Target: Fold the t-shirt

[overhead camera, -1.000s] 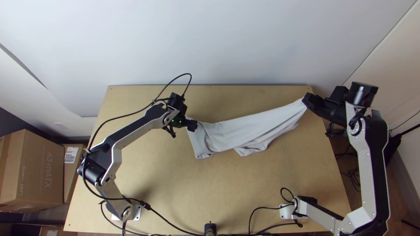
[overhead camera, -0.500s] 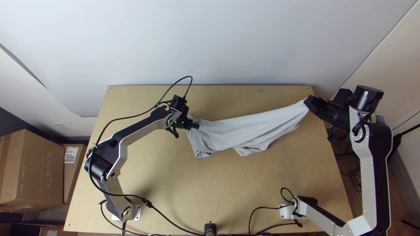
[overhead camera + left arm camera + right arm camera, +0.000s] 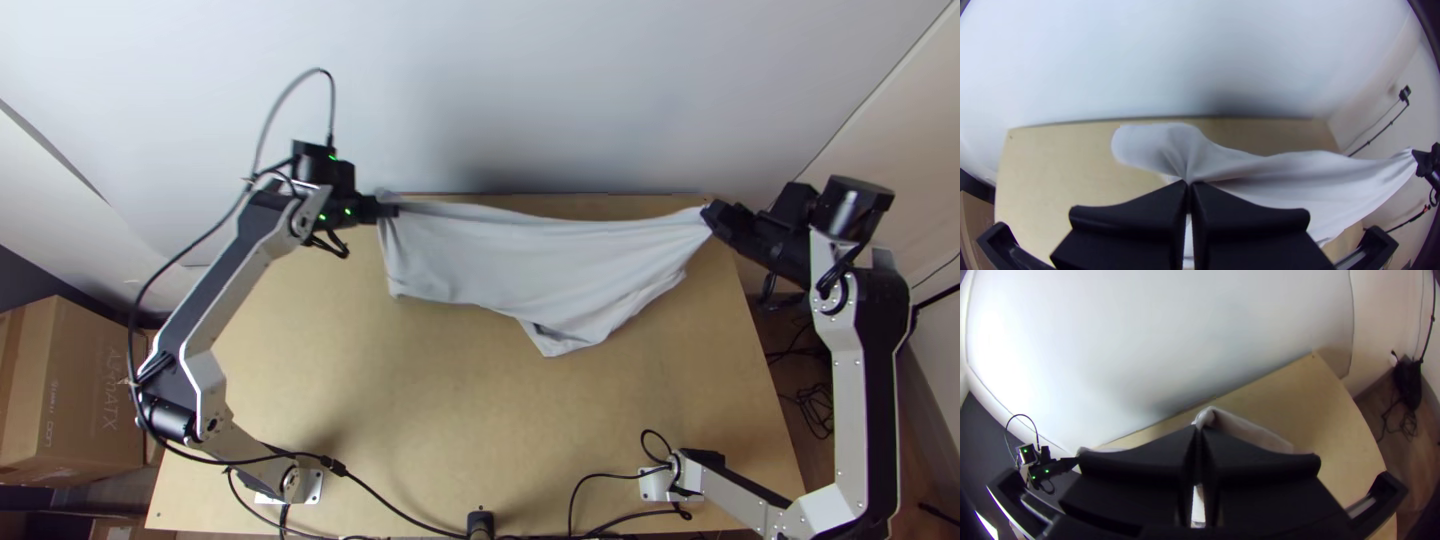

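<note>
Two claws on one shirt, both mine. Far left, off the table: brown cardboard box (image 3: 75, 390) with dark print on its side. Next, my left arm, white-and-black links, base at the near left of the light wooden table (image 3: 450, 430), black cable (image 3: 195, 240) looping alongside it. My left gripper (image 3: 388, 210), flat black fingers, is at the table's far edge, left of middle. It's clenched on the shirt; in the left wrist view the fingertips meet on gathered fabric, with a short rounded flap sticking out past the pinch.

Middle: plain light-grey cloth t-shirt (image 3: 540, 250), strung between both claws over the far part of the table. Far edge runs claw to claw with a slight sag; the rest drapes toward the near side, with a few soft creases and a pointed corner dipping lowest, right of middle. Can't tell if that corner touches the wood. Can't tell the layers either.

Right: my right gripper (image 3: 710, 215), same wide black fingers, is near the far right corner, closed on the shirt's right end; a bit of cloth pokes out past the tips. Right arm bends around outside the table's right edge, base near right. Thin black cables (image 3: 815, 405) tangled on the floor beyond it.
</note>
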